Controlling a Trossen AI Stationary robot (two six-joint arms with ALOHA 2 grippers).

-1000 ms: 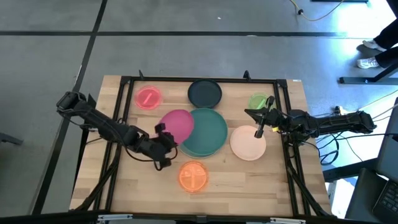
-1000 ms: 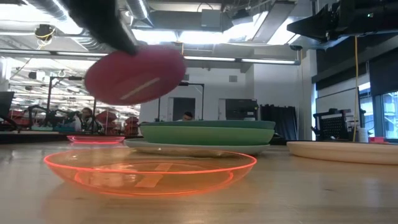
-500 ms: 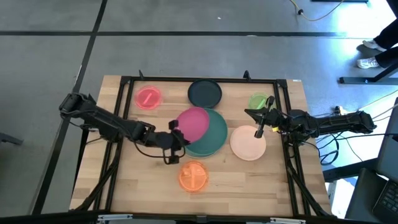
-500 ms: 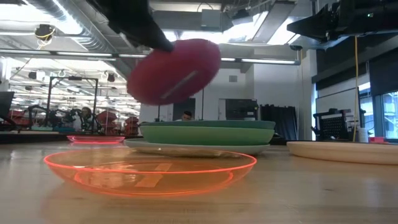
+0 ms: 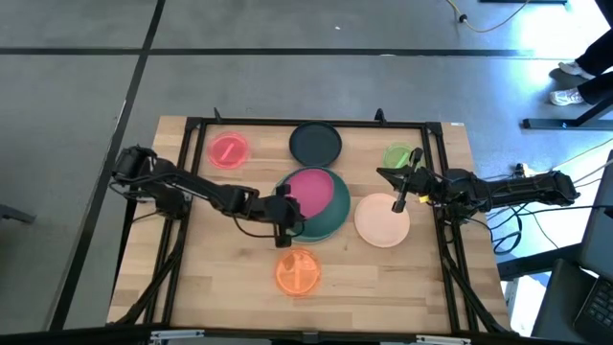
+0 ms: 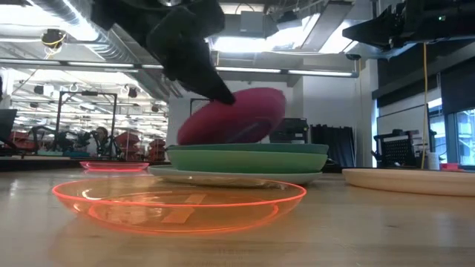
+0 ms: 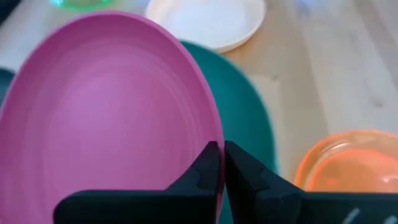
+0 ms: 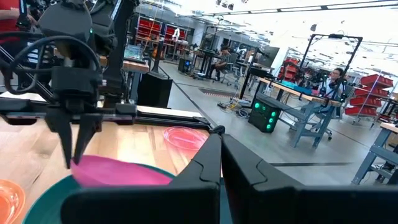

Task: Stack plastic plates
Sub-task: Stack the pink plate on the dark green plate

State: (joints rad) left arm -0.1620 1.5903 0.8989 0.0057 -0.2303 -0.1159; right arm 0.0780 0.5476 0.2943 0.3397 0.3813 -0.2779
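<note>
My left gripper (image 5: 286, 215) is shut on the magenta plate (image 5: 308, 189) and holds it tilted over the teal plate (image 5: 332, 206), which tops a stack in the table's middle. In the low view the magenta plate (image 6: 234, 119) hangs just above that stack (image 6: 249, 158), right side higher, lower edge behind the stack's rim. My right gripper (image 5: 400, 198) waits shut above the peach plate (image 5: 381, 221). The dark navy plate (image 5: 315, 144), pink clear plate (image 5: 228, 151), light green plate (image 5: 397, 156) and orange clear plate (image 5: 297, 271) lie flat on the table. My left gripper pinches the magenta plate's rim (image 7: 216, 134) between its two fingers (image 7: 202, 171), on the plate's near-left side. The fingers come from the table's left, slanting down. The plate is tilted in the hold; whether its low edge touches the teal plate I cannot tell.
The orange clear plate (image 6: 178, 204) lies just near of the stack. A black frame rail (image 5: 306, 123) runs round the table. Bare wood (image 5: 220, 278) shows at the near left. A person's shoes (image 5: 573, 81) show on the floor beyond the far right.
My left gripper has carried the magenta plate toward the table's right, from left of the stack to above the teal plate, and moved it down close to the stack. The plate has stayed tilted in the hold. My right arm has kept still.
</note>
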